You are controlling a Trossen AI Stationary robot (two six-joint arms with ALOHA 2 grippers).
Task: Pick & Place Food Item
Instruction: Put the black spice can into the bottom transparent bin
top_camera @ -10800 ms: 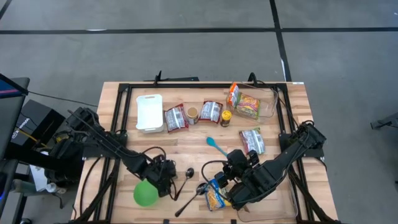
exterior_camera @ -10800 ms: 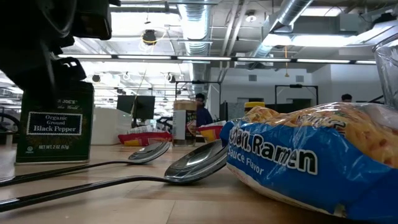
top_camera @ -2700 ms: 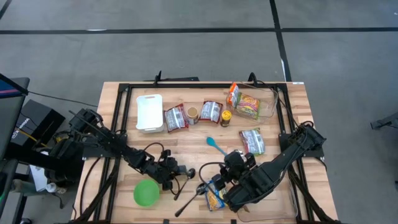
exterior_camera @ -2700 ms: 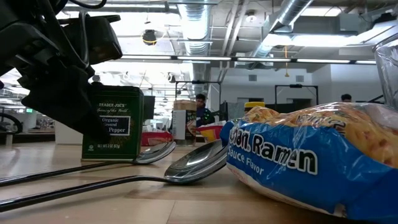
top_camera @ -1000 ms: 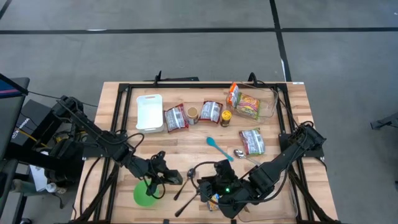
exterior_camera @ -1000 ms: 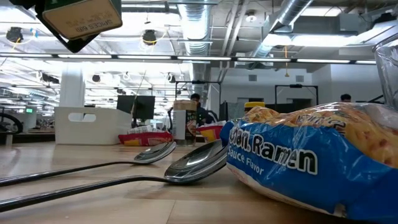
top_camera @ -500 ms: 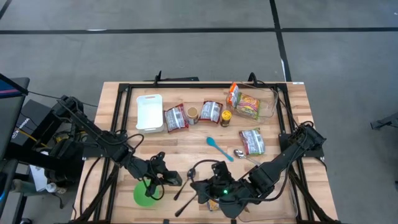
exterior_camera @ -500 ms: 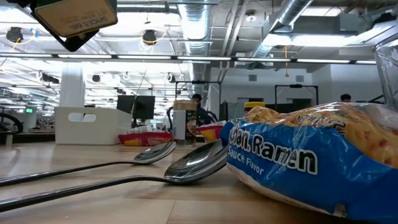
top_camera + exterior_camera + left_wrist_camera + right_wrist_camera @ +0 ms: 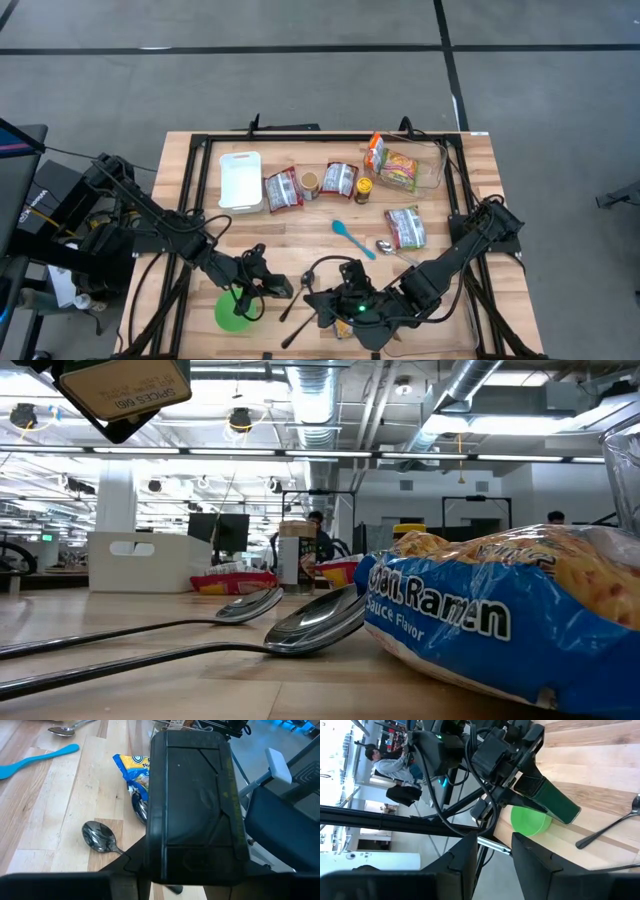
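High view: the left hand (image 9: 252,296) is seen closed on the black pepper tin (image 9: 547,799), held tilted in the air beside the green bowl (image 9: 232,312), which appears empty, its long axis slanting down toward the spoons. The right hand (image 9: 335,300), fingers narrowly parted and holding nothing, is placed over the ramen packet (image 9: 500,615) and spoons (image 9: 300,622) on the surface (image 9: 300,230).

A grey floor (image 9: 300,90) crossed by dark lines surrounds the wooden table (image 9: 300,230). Beyond, exposed ceiling ducts (image 9: 470,380) and strip lights (image 9: 250,452) hang over far desks.
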